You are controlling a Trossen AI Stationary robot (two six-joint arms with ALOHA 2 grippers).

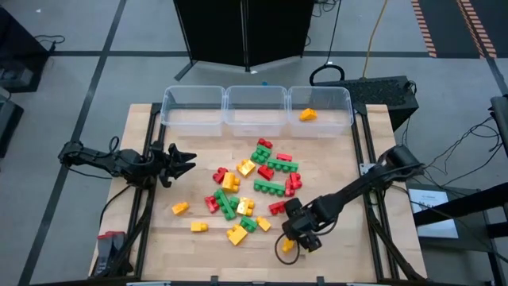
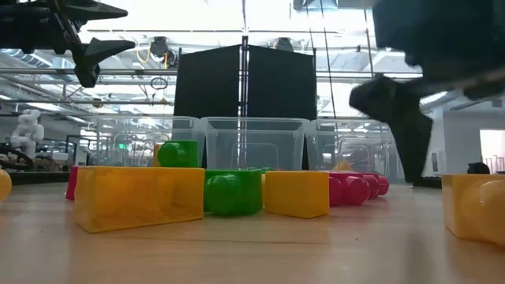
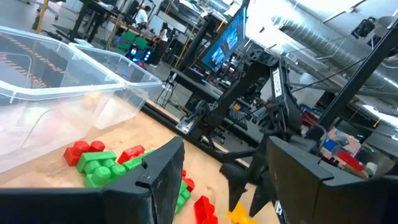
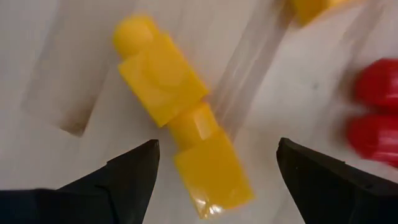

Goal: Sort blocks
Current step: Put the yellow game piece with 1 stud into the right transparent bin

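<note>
Red, green and yellow blocks (image 1: 254,187) lie scattered on the middle of the wooden table. One long yellow block (image 4: 177,118) lies flat and apart from the others near the front edge (image 1: 289,245). My right gripper (image 4: 217,149) points down just above it, open, with one finger on either side of the block's end and a gap to each. My left gripper (image 1: 189,163) waits open at the table's left, raised above the wood (image 3: 224,155).
Three clear bins (image 1: 255,107) stand in a row along the far edge; the right one (image 1: 337,107) holds one yellow block (image 1: 308,114). Two red blocks (image 4: 376,118) lie close to the right gripper. Bare wood shows at the front left (image 1: 159,254).
</note>
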